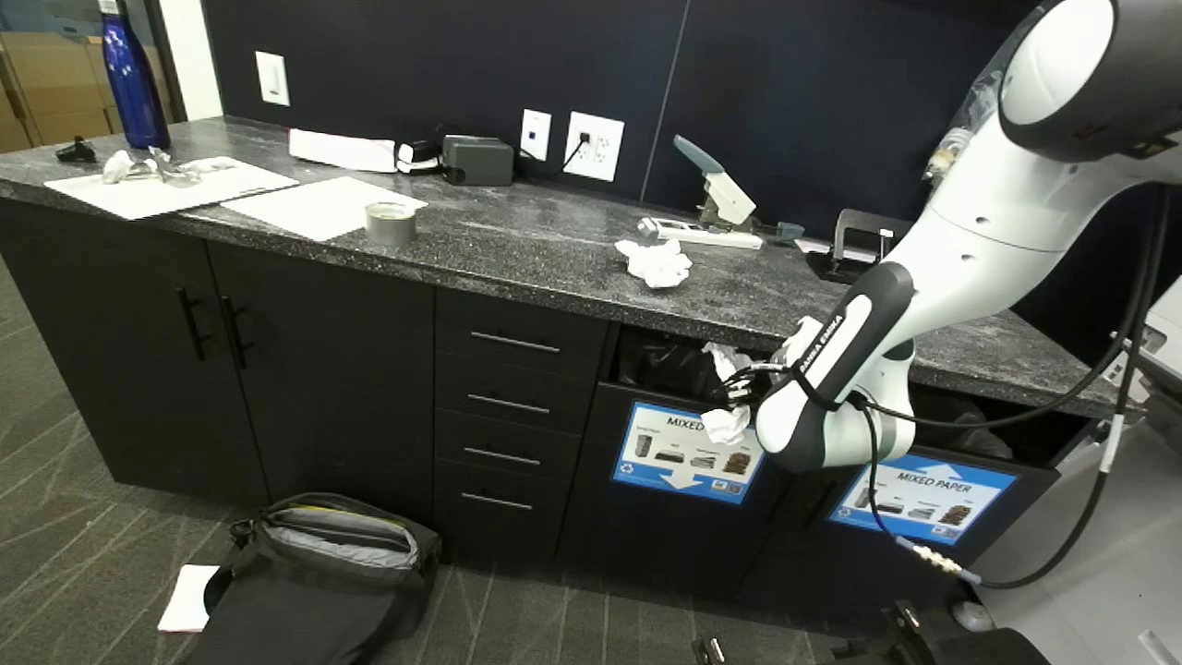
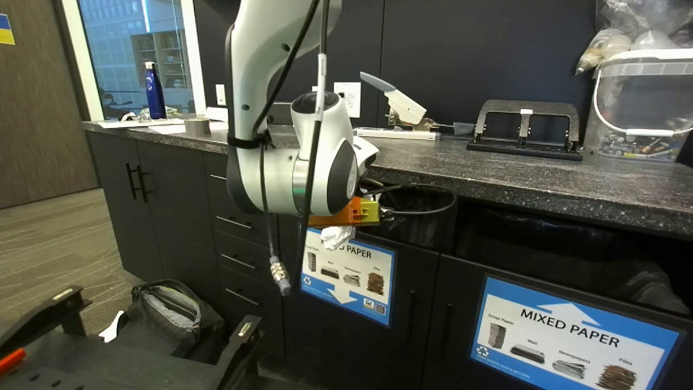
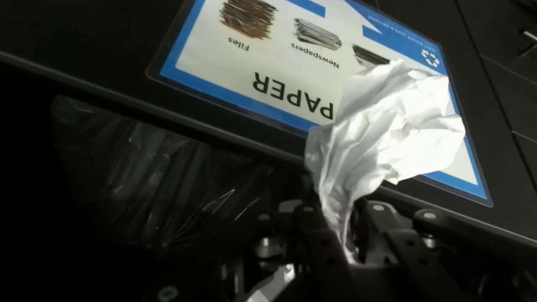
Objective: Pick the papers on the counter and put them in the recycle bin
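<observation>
Crumpled paper [image 3: 390, 130] is pinched by the nearly closed end effector [image 3: 347, 216] near the bin [image 1: 656, 360], another scrap [image 1: 659, 264] lying on the table [image 1: 545, 235].

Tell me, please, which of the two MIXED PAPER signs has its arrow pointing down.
The sign nearer the drawers, partly hidden behind the crumpled paper in the claw: its arrow points down, while the other sign has one pointing up.

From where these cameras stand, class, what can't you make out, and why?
Wrist view: bin liner, its bottom lost in shadow.
Wrist view: sign, partly behind the held paper.
In an exterior view: bag, its near end cut off by the bottom edge.
</observation>
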Robot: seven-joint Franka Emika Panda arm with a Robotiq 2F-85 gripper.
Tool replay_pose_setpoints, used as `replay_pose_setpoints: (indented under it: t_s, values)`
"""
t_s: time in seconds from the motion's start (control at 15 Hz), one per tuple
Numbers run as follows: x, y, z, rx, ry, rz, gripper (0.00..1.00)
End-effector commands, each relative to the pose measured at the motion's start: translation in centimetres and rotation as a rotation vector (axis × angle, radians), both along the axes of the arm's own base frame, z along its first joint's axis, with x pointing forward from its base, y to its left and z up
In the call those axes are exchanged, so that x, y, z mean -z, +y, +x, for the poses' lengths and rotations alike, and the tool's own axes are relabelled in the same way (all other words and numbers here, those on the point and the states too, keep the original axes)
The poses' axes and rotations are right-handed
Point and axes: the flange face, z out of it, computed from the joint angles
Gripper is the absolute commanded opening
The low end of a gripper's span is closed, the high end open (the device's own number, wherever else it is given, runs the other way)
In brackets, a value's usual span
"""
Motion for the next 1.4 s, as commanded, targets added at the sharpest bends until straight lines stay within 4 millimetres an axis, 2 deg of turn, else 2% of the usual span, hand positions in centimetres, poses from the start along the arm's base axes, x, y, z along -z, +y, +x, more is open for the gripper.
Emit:
replay_pose_setpoints:
  t_s: [0.0, 0.2, 0.53, 0.93, 1.0, 1.13, 1.33]
  values:
    - [1.2, -1.4, 1.6, -0.003, -0.036, 0.004, 0.18]
    - [1.4, -1.8, 3.5, 0.057, -0.061, 0.011, 0.18]
    - [1.8, 0.1, 6.5, 0.135, -0.101, 0.046, 0.18]
    - [3.1, -0.2, 9.1, 0.329, -0.089, 0.083, 0.18]
    - [3.2, -0.2, 9.1, 0.373, -0.095, 0.096, 0.36]
    - [2.8, 0.0, 9.2, 0.422, -0.116, 0.118, 0.46]
    - [2.1, 0.2, 9.3, 0.483, -0.12, 0.169, 0.68]
